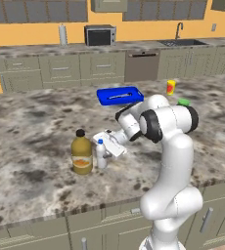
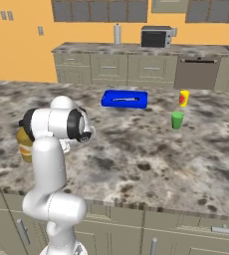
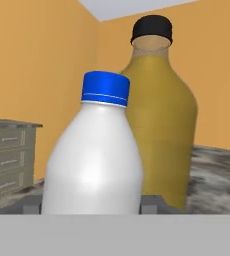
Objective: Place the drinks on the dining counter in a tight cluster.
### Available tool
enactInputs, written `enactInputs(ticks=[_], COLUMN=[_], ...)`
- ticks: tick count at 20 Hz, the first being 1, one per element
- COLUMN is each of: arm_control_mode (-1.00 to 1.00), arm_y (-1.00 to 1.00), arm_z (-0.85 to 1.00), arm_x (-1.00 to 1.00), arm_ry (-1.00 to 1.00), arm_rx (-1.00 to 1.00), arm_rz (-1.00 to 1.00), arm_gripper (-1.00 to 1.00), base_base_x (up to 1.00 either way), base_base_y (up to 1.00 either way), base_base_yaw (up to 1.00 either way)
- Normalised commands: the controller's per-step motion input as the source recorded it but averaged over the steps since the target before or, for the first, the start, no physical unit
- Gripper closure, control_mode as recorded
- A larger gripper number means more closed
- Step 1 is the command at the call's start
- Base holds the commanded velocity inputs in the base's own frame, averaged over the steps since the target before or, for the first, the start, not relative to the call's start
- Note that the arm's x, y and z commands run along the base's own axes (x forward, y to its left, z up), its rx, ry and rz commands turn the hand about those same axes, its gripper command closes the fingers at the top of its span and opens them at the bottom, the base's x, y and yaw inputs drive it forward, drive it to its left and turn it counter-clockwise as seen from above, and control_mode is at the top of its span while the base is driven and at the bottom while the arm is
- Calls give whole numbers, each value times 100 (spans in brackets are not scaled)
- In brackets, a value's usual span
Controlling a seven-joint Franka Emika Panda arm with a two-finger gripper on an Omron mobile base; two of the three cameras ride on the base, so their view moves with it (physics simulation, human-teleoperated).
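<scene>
The fat amber jug [image 1: 81,155] with a black cap and orange label stands upright on the dining counter [image 1: 31,117]. Right beside it on its right, very close, stands the small white blue-capped bottle [image 1: 101,154]. My gripper [image 1: 106,145] reaches in low from the right, its jaws set on either side of the white bottle. In the hand view the white bottle [image 3: 94,160] sits between my fingertips [image 3: 31,204], with the jug [image 3: 162,125] just behind it. In the right base view my arm hides part of the jug [image 2: 23,144].
A blue tray [image 1: 119,95] lies further back on the counter. A small yellow cup [image 1: 170,87] and a small green cup [image 1: 184,102] stand to the right of it. The back wall counter carries a microwave [image 1: 100,35].
</scene>
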Motion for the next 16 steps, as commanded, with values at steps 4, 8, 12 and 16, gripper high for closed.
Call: enactInputs(ticks=[4,8,12,16], arm_control_mode=[-100,-100,-100,-100], arm_y=[2,-9,-17,-2], arm_z=[-30,-24,-19,-13], arm_x=[3,0,2,9], arm_ry=[-6,-7,-1,0], arm_rx=[-3,0,5,1], arm_rz=[-3,0,0,0], arm_gripper=[100,100,100,-100], base_base_x=[0,0,0,0], base_base_y=[0,0,0,0], base_base_yaw=[0,0,0,0])
